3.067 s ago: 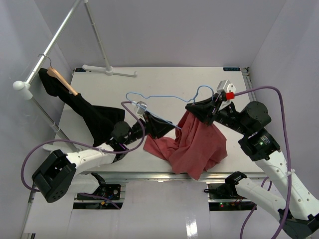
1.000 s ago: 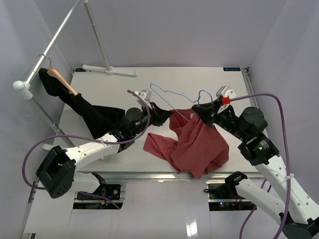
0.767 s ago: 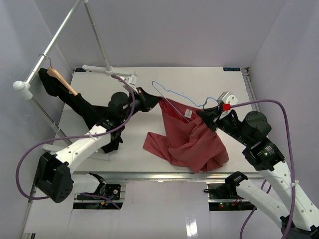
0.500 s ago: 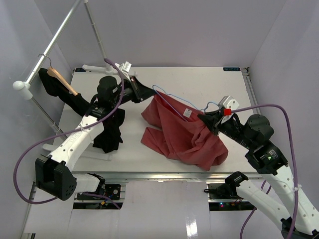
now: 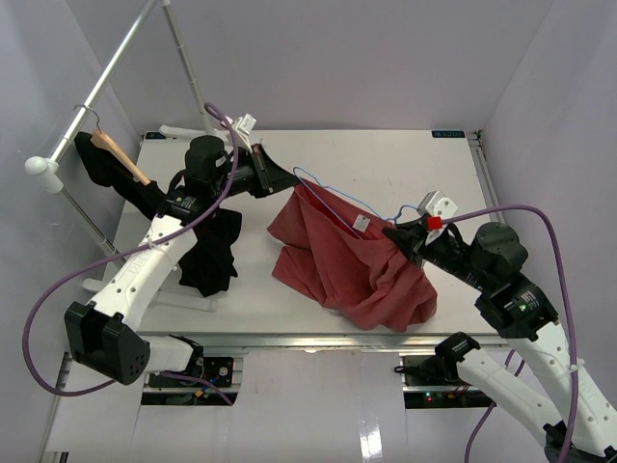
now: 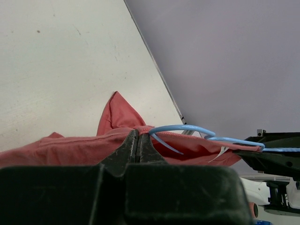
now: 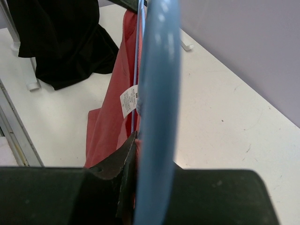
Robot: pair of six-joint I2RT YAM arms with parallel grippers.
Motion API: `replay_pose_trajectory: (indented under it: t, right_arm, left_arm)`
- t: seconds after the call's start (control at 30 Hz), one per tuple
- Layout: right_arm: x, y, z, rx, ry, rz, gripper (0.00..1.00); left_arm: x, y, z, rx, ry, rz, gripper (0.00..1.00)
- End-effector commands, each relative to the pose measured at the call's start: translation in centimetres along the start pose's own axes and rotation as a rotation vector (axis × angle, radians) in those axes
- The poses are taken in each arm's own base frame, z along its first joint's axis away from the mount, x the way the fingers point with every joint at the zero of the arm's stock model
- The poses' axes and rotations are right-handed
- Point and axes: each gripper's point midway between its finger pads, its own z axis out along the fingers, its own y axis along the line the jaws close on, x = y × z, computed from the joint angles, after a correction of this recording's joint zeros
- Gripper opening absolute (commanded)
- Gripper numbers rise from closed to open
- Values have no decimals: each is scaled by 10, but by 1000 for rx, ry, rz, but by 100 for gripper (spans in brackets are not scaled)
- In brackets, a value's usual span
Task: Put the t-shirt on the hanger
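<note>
The top external view looks down from above and behind, over the whole counter (image 5: pixel 405 164). The left wrist view sits close behind the left end effector (image 6: pixel 137 138), facing across the t-shirt (image 6: pixel 65 147). The right wrist view looks along the hanger (image 7: pixel 157 93), very near. All three show both.

No words or numbers can be read anywhere. A small white tag (image 7: pixel 128 101) on the red t-shirt (image 7: pixel 110 126) carries tiny dark print, too small to make out. A narrow dark sticker (image 5: pixel 448 133) at the far right edge of the white surface (image 5: pixel 386 159) shows pale marks that are also too small to read.
</note>
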Motion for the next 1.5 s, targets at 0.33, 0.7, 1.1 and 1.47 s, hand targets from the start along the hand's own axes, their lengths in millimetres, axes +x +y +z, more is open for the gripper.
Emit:
replay_pose_trajectory:
  t: [0.33,0.7,1.1,1.47]
  right_arm:
    - [16,-8,-29,81,111,-9,8]
    - [20,-1,-32,45,139,-9,8]
    - [-15,-6,-2,-8,89,16,8]
    - [-41,-14,2,27,9,29,8]
  left_arm:
    - [-128,65,-46,-402,-349,96,0]
    - [-150,67,-56,-461,-374,174,0]
    - [-75,31,-43,-130,-175,188,16]
    - [-23,19,-46,32,-43,229,44]
